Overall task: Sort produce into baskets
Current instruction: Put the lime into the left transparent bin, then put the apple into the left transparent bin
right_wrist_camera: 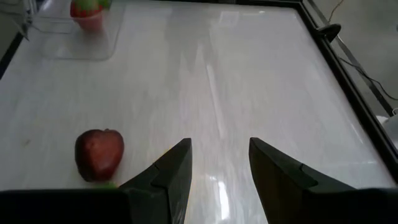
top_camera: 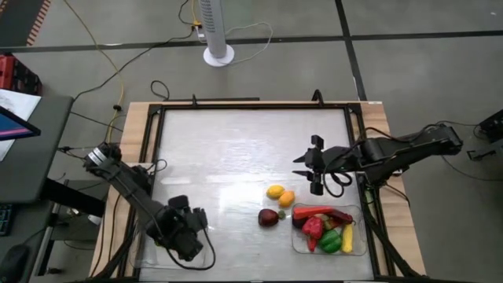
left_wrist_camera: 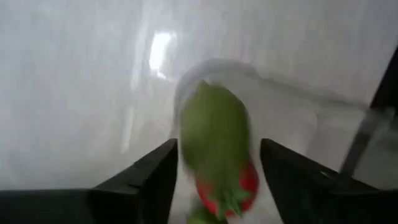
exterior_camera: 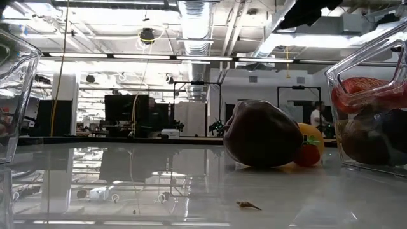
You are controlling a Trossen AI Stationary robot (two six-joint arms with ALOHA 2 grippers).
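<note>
My left gripper (top_camera: 187, 229) hangs open over the left clear tray (top_camera: 145, 251) at the table's near left. In the left wrist view a blurred green piece (left_wrist_camera: 214, 140) shows between its fingers, above a red piece with a green top (left_wrist_camera: 245, 183) inside the tray (left_wrist_camera: 298, 102). My right gripper (top_camera: 314, 167) is open and empty above the table right of centre. A dark red apple (top_camera: 269, 218), a yellow piece (top_camera: 275, 191) and an orange piece (top_camera: 287, 198) lie on the table. The right tray (top_camera: 363, 248) holds several pieces. My left gripper points down with its fingers (left_wrist_camera: 155, 171) on either side of the green piece. The piece is blurred, and I cannot tell whether the fingers touch it.
A black frame (top_camera: 236, 104) runs round the table top. The apple (right_wrist_camera: 99, 152) lies near my right gripper (right_wrist_camera: 217, 171). In the low view the apple (exterior_camera: 261, 133) stands before the orange piece (exterior_camera: 313, 137), between the two trays' walls (exterior_camera: 16, 95) (exterior_camera: 369, 70).
</note>
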